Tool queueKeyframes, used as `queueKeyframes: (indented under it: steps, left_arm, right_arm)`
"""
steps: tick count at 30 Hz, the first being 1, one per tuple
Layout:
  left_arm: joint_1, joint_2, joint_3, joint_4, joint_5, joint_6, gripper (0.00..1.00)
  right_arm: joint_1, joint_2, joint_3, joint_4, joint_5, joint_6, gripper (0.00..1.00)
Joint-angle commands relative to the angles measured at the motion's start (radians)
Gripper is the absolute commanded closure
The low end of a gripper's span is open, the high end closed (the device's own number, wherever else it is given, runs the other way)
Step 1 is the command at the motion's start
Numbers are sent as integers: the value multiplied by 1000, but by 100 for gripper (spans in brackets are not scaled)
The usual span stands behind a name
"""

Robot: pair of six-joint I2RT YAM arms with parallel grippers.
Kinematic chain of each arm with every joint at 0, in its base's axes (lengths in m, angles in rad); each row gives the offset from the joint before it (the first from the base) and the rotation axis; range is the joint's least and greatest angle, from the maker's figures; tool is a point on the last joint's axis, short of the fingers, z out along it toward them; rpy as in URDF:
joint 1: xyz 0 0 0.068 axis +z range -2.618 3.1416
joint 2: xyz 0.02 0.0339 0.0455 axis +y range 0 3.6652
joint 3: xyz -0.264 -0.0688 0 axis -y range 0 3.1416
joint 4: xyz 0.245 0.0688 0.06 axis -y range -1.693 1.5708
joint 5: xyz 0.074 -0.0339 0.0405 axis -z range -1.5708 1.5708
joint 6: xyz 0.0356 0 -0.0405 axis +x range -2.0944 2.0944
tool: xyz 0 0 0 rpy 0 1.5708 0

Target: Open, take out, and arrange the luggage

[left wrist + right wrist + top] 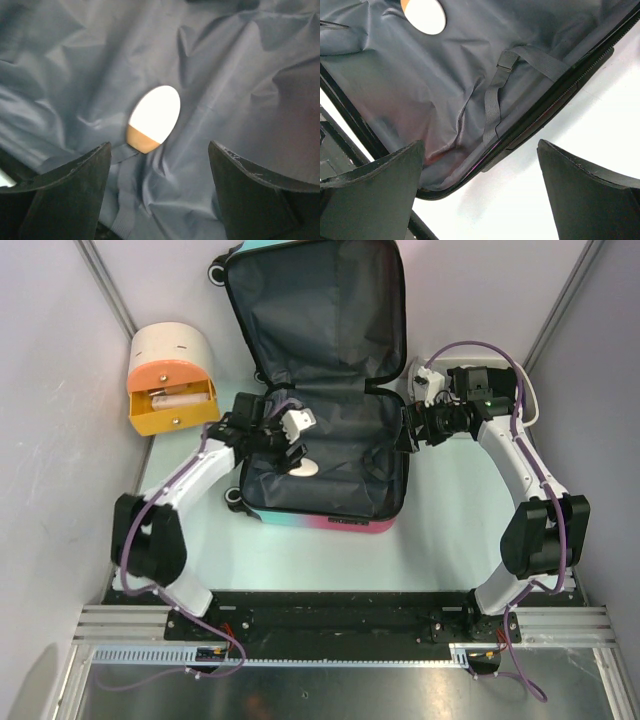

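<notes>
The luggage lies open on the table, its lid folded back, with dark grey lining in both halves and a pink-teal shell at the near edge. A small oval thing, white with an orange end, lies on the lining of the near half. My left gripper is open inside that half, just above and short of the oval thing, and holds nothing. My right gripper is open and empty at the suitcase's right rim, straddling the zip edge. The oval thing also shows in the right wrist view.
A cream-and-orange drawer box stands at the back left with its drawer pulled out. A white basin with something black in it sits behind my right arm. Grey walls close in on both sides. A lining strap lies loose in the near half.
</notes>
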Motion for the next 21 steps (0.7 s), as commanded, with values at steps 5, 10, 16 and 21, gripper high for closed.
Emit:
queueKeyframes:
  steps: [5, 10, 16, 21]
  left_arm:
    - [-8, 277, 200, -98, -22, -50, 15]
    - [-14, 404, 270, -111, -61, -33, 16]
    - [-21, 528, 339, -113, -89, -24, 18]
    - [-52, 573, 312, -113, -162, 51, 28]
  right_arm:
    - [6, -40, 8, -12, 4, -12, 0]
    - [3, -54, -6, -10, 4, -15, 0]
    - [-3, -60, -15, -15, 2, -16, 0]
    - [-13, -66, -21, -21, -1, -19, 0]
